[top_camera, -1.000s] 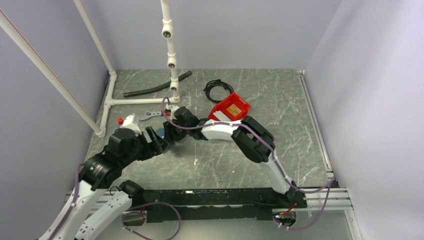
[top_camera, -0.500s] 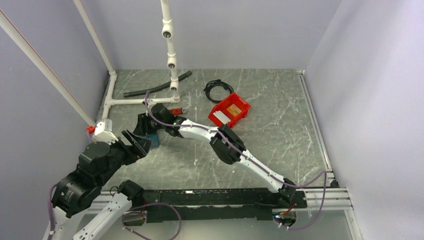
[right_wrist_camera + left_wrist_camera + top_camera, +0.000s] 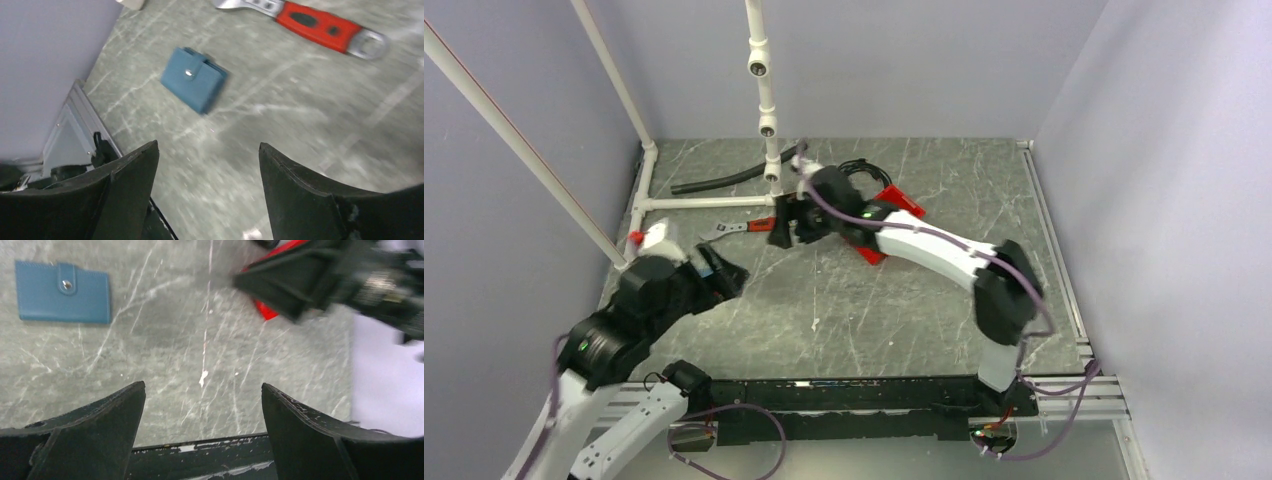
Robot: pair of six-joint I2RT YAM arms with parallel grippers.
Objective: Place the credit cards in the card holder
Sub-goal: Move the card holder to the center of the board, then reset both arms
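Table (image 3: 904,300): grey stone-patterned top with pale veins; one small white speck (image 3: 202,377) on its surface. Red open plastic bin (image 3: 906,203): toward the back, right of centre, only partly in view. Black cable (image 3: 869,170): coiled, just behind the bin. Black hose (image 3: 714,183): short length lying near the back left. White pipe frame (image 3: 694,202): one bar flat on the table beside the hose, an upright with fittings rising from it, and slanting bars at left. Wrench (image 3: 320,25): red handle, silver metal ends, lying flat near the frame's bar. Walls (image 3: 904,60): plain lilac panels on three sides.
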